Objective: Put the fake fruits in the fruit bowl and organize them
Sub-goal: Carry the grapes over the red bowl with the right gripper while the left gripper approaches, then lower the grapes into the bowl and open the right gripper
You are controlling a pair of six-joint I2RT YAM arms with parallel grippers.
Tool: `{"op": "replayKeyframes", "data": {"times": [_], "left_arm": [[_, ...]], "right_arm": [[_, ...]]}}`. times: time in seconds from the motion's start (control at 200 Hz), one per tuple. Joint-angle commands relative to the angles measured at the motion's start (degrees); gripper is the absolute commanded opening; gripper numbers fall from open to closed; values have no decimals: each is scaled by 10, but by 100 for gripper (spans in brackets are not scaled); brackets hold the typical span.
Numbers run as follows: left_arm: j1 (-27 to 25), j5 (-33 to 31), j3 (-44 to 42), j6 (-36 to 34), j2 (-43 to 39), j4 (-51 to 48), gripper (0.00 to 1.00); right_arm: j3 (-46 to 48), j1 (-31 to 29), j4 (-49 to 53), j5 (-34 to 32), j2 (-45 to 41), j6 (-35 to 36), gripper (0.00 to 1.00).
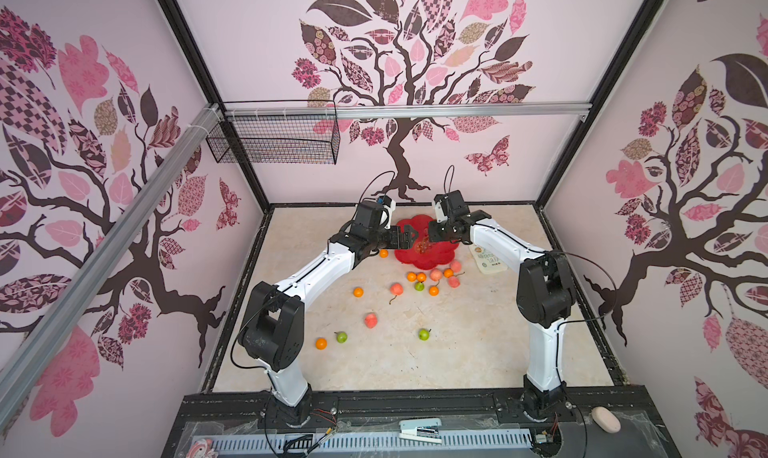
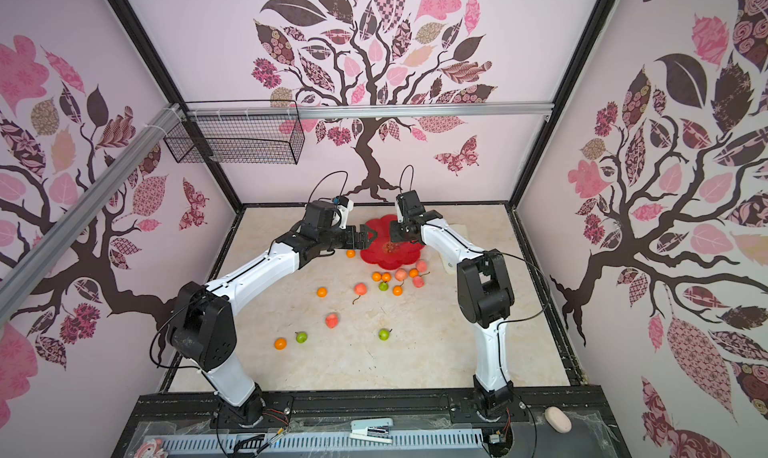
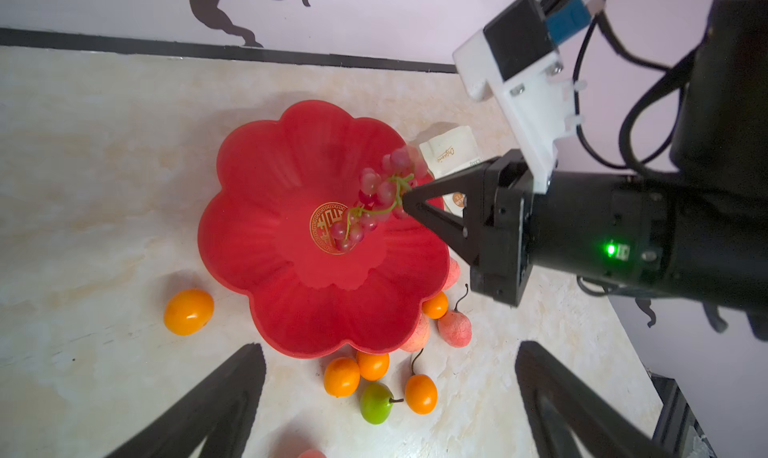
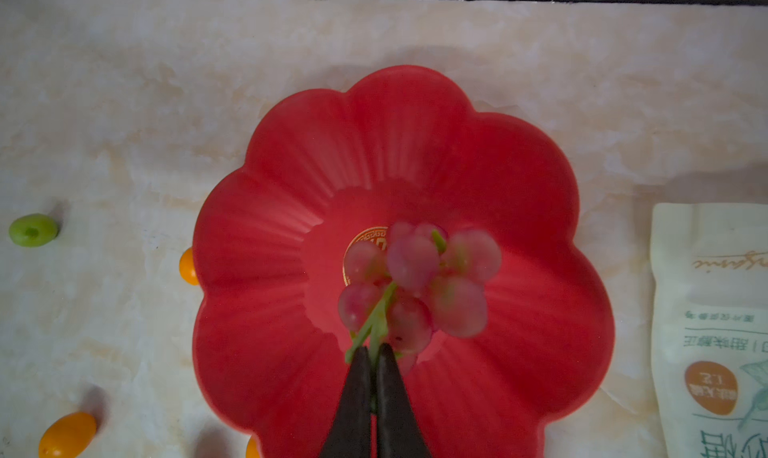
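the translucent pinkish plastic grape bunch (image 4: 415, 281) hangs over the gold centre of the glossy red flower-shaped fruit bowl (image 4: 291, 186), its green stem pinched by the right gripper (image 4: 374, 352) (probably so it can settle low). the left gripper (image 1: 406, 235) hovers spread wide near the rim; other small plastic fruits (image 3: 188, 312) lie on the marble-look table (image 4: 124, 103).

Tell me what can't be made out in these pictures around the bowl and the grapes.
- Whether the grape bunch, pinched by its stem in the right pincer, touches the fruit bowl: right wrist view looks straight down; top views too small.
- Packet print: cut off by the picture edge in the right wrist view, blurred.
- A peach in the left wrist view: partly hidden behind the bowl's rim.
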State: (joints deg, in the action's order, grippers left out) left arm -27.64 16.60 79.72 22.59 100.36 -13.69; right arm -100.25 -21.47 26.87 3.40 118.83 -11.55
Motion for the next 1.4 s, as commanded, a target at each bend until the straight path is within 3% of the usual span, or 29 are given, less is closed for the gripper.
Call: {"op": "replayKeyframes", "data": {"times": [0.0, 0.495, 0.765, 1.145, 1.395], "left_arm": [[0, 28, 6, -5, 23, 4, 98], [-3, 68, 37, -8, 55, -19, 98], [-3, 78, 44, -6, 65, -26, 98], [-4, 75, 48, -12, 58, -35, 98], [-6, 68, 48, -35, 35, -49, 98]], "right_arm": [[-47, 16, 38, 15, 40, -10, 0], [-155, 40, 91, -36, 122, -2, 0], [-155, 43, 105, -64, 135, -4, 0], [-143, 45, 97, -69, 92, 3, 25], [-50, 45, 39, -38, -4, 6, 35]]}}
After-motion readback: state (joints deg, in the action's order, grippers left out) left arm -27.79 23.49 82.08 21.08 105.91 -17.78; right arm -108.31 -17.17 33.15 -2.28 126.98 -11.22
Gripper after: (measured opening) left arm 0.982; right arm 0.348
